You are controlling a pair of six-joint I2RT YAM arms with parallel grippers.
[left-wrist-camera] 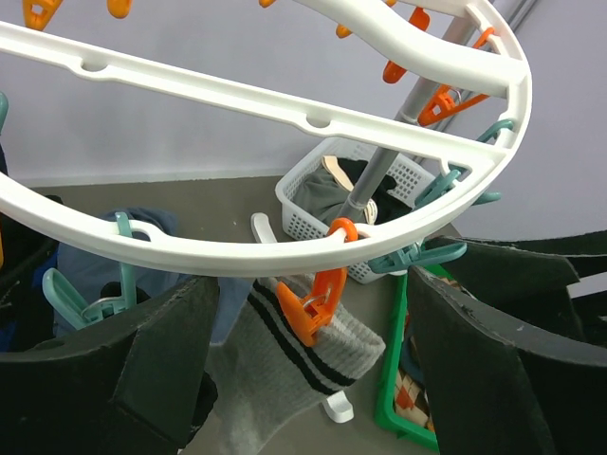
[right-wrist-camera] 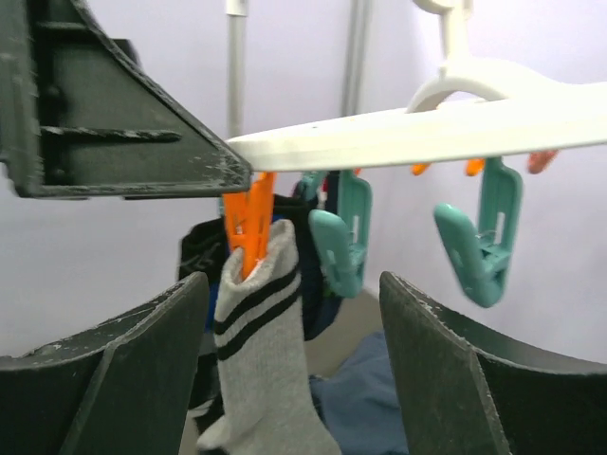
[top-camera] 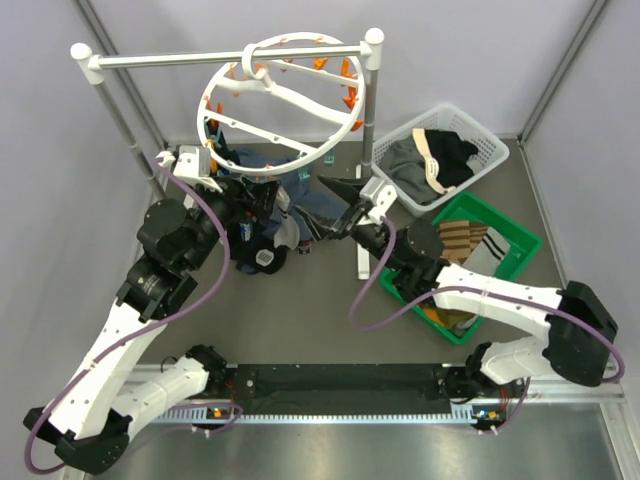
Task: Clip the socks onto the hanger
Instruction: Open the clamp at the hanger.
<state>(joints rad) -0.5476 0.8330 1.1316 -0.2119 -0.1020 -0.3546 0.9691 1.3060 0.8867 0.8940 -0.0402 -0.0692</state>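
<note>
Grey sock (right-wrist-camera: pixel 266 370): hangs from the hanger (left-wrist-camera: pixel 237 95), its striped cuff bitten by one orange clip (right-wrist-camera: pixel 248 223) on the near rim. The long axis runs roughly straight down, cuff up, foot end low. In the left wrist view it looks slanted, which I take to be camera tilt.

Left gripper (left-wrist-camera: pixel 308 313): fingers spread wide on either side of that clip, touching neither clip nor sock. Right gripper (right-wrist-camera: pixel 294 294): fingers also spread and holding nothing, with the sock hanging in front of the gap.

Handling, my judgement: the sock is light, soft knit and limp, and it will fold wherever it is unsupported. The ribbed cuff is the firmest part, so I would pinch any sock there, edge upward, and feed that edge into a clip. The hanger hangs from its hook and may swing if pushed, and the clips need a firm squeeze.

Dark socks (top-camera: pixel 262 258) hang from the hanger too. I cannot tell which way they point.
</note>
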